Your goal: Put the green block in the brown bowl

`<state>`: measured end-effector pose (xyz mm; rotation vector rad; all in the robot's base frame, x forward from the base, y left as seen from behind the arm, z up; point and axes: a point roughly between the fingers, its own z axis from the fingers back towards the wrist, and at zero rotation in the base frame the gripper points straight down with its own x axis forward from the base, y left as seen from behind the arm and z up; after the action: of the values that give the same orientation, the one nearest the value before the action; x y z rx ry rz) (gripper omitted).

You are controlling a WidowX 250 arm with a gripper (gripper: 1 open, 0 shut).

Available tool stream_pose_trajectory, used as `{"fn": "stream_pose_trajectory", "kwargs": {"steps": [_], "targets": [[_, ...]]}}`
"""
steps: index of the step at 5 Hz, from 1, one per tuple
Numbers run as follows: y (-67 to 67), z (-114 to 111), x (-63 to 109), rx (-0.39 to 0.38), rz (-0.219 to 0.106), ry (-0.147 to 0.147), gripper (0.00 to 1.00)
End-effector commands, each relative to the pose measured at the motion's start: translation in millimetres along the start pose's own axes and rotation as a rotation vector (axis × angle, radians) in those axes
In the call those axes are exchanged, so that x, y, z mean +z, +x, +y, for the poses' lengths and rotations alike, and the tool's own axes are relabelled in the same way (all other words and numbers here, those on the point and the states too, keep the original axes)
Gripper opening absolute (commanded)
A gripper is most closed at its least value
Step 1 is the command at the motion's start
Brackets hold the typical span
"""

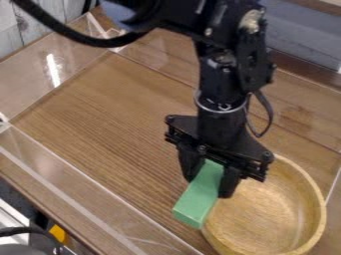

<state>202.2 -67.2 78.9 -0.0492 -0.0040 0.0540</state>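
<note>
The gripper (pixel 213 175) is clamped on the upper end of the block (pixel 200 196), which tilts down just left of the bowl (pixel 266 219) on the worktop (pixel 94 110).

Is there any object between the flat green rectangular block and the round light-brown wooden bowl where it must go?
Nothing visible does. The gripper is shut on the flat green rectangular block, which hangs tilted just left of the round light-brown wooden bowl, its lower end near the rim. Only the thick rim lies between the block and the bowl's hollow.
</note>
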Motion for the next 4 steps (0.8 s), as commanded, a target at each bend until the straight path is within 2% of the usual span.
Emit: {"fn": "stream_pose_trajectory", "kwargs": {"steps": [1,2,4], "targets": [[8.7,6.4,7.5,-0.004,-0.045,-0.015,0.00],[11.7,11.1,7.7,-0.006,-0.049,-0.019,0.00],[6.3,10.0,0.6,0.080,-0.055,-0.023,0.00]]}}
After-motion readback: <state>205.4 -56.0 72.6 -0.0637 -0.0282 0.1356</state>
